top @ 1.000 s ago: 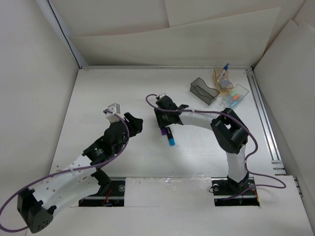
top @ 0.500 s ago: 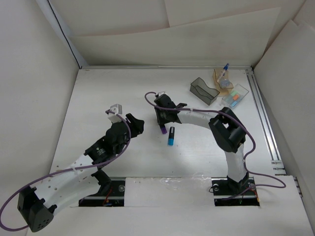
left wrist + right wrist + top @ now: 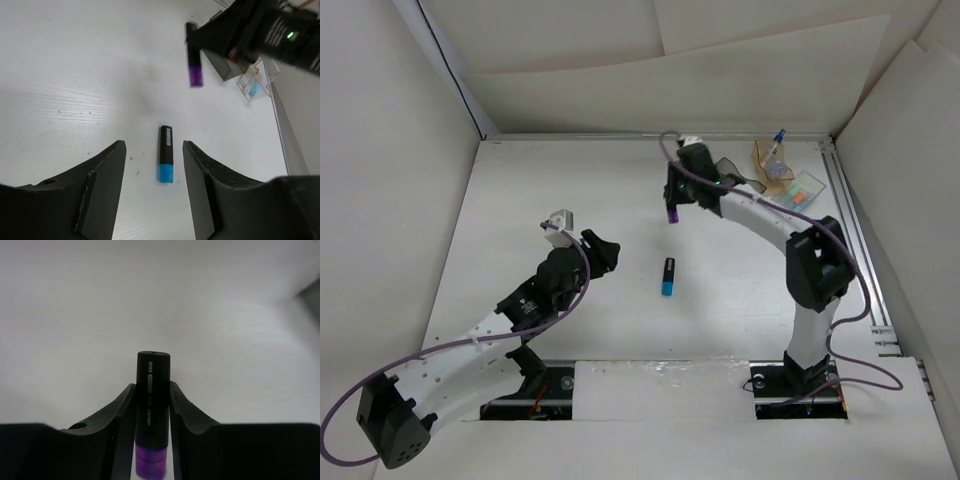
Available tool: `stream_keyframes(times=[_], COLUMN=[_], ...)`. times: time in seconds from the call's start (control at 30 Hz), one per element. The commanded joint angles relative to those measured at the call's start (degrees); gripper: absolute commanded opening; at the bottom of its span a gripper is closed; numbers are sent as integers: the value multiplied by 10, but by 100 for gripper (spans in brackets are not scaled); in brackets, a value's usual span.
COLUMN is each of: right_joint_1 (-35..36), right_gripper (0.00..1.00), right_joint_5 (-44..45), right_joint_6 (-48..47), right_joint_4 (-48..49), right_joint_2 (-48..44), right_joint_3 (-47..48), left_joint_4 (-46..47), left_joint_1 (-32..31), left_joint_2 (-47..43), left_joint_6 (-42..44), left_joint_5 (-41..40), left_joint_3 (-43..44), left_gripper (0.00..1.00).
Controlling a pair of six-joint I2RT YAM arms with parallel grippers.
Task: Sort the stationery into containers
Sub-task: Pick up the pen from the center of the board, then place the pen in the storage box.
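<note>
- Your right gripper (image 3: 674,200) was clamped on the purple marker (image 3: 672,214), one finger on each side of its black barrel.
- In the right wrist view the marker's black end stuck out past the fingertips (image 3: 125,400), and its purple end (image 3: 150,460) sat back between them.
- You held that marker up off the white table (image 3: 550,170), toward the far side and just left of the smoky dark grey bin (image 3: 733,170).
- The right arm crossed in front of part of that bin.
- Your left gripper (image 3: 600,252) hung with its jaws spread and nothing between them, over the middle-left of the table.
- A black marker with a light-blue cap (image 3: 668,277) lay flat on the table, near the middle, well apart from both grippers.
- In the left wrist view this marker (image 3: 166,160) showed in the gap between the two fingers (image 3: 107,185), cap toward the camera.
- The tan-amber bin (image 3: 772,168) stood at the far right with the clear blue-tipped pen (image 3: 778,140) leaning out of it.
- Just beside it, the clear bin (image 3: 808,180) held small orange and light-blue pieces.
</note>
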Motion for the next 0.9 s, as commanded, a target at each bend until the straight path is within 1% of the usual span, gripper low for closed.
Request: stream_keyframes(times=[0.0,0.13,0.2,0.23,0.27,0.37,0.57,0.67,0.87], right_joint_1=[-103,-181,-198,-204,-211,-216,-211,-211,-211], right_gripper=[7,7,7,7,7,7,7,7,7], right_joint_5=[31,100,133,175,197,252,297,306,323], right_joint_6=[-24,-45,-65,-73,-83,-121,-217,-238,-243], right_joint_4=[6,8,33,40,51,80,166,183,196], right_joint_2=[-51,-30,-5,7,17,58,88,88,88], right_joint_3=[50,98,118,126,133,154,135,110,87], left_joint_4=[60,95,108,108,115,131,137,142,154], left_joint_1=[0,0,0,0,0,0,0,0,0], left_joint_2=[14,39,47,54,54,65,76,76,82], left_joint_6=[13,13,13,13,13,19,24,29,29], left_joint_5=[42,66,74,79,84,91,91,91,96], left_joint_3=[-16,-16,-16,-16,-16,-21,-21,-21,-26], left_gripper=[46,46,46,46,46,46,46,46,46])
